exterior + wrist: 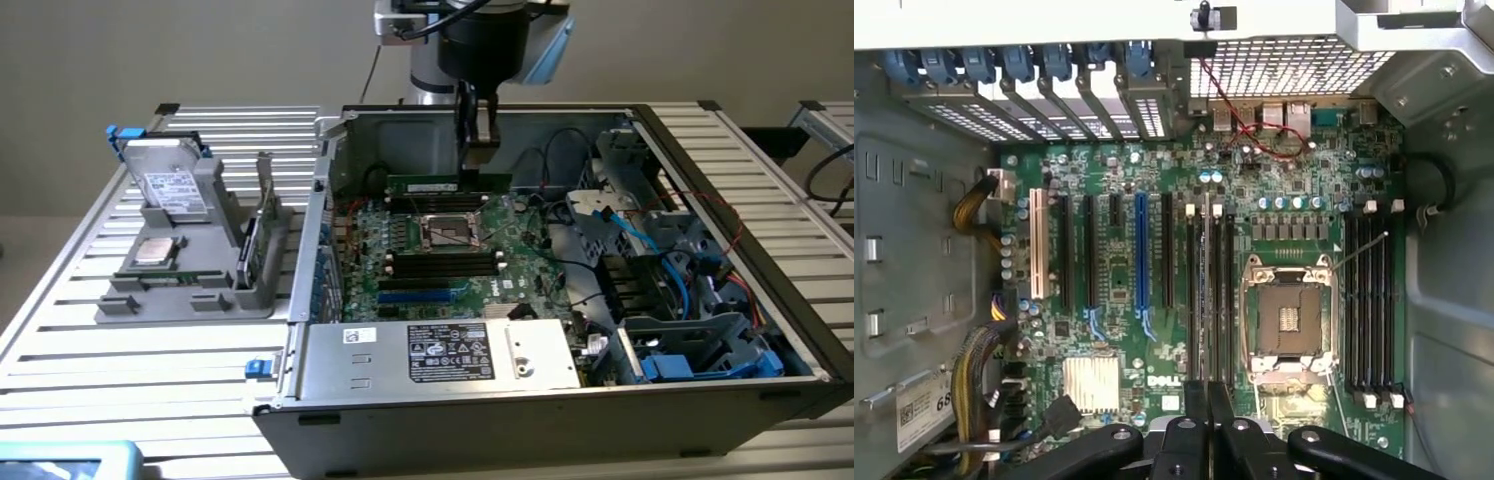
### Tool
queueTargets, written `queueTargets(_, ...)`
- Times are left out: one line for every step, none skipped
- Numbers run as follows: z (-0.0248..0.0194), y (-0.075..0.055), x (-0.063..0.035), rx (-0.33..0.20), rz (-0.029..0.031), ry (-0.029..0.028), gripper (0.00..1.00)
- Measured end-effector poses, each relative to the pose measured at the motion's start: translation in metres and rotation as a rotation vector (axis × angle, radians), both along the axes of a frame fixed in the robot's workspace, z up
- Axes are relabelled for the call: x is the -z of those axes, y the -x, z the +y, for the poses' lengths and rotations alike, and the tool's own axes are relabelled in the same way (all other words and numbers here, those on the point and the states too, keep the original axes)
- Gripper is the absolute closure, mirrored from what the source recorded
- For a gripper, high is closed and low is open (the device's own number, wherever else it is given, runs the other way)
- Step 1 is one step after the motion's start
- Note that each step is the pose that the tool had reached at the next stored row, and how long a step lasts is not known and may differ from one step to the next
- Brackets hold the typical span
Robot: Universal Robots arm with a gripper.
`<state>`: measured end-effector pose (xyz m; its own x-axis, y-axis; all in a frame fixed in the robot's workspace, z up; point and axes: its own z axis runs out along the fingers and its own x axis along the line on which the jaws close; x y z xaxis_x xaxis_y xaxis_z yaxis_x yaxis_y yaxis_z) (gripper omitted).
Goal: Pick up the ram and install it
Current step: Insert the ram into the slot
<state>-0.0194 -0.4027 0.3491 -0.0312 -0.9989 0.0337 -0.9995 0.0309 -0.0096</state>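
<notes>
Ram: long thin green board stick, dark chips along its face. Clamped near its middle between fingers of my gripper. Stands on long edge, level, lengthwise across exterior view. Sits inside open case, over far part of motherboard, just behind processor socket. Can't tell if it touches a slot.

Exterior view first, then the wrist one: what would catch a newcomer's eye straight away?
The open computer case on the slatted table, its green motherboard exposed, dominates the exterior view. Over the board, the end effector holds the ram level, a thin green stick. In the wrist view the empty silver-framed processor socket stands out between banks of black slots.
</notes>
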Motion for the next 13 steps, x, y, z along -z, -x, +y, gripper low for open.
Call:
queueTargets(0.0004,0.0,0.0014,0.001,-0.0001,0.0002,0.87)
queueTargets(0.001,0.0,0.0031,0.002,-0.0001,0.0003,0.87)
queueTargets(0.0019,-0.001,0.0049,0.002,-0.0001,0.0004,0.87)
queueTargets(0.0028,-0.001,0.0066,0.003,-0.0001,0.0005,0.87)
queueTargets(0.0037,-0.001,0.0084,0.004,-0.0001,0.0004,0.87)
queueTargets(0.0045,-0.001,0.0104,0.005,-0.0002,0.0002,0.87)
queueTargets(0.0053,-0.002,0.0122,0.005,-0.0002,0.0002,0.87)
queueTargets(0.0061,-0.002,0.014,0.006,-0.0001,0.0004,0.87)
queueTargets(0.0069,-0.002,0.0158,0.006,-0.0001,0.0004,0.87)
queueTargets(0.0077,-0.002,0.0177,0.007,-0.0001,0.0003,0.87)
queueTargets(0.0083,-0.003,0.0195,0.007,-0.0001,0.0005,0.87)
queueTargets(0.0089,-0.003,0.0211,0.008,-0.0001,0.0008,0.87)
queueTargets(0.0092,-0.003,0.0224,0.008,0.0,0.0022,0.87)
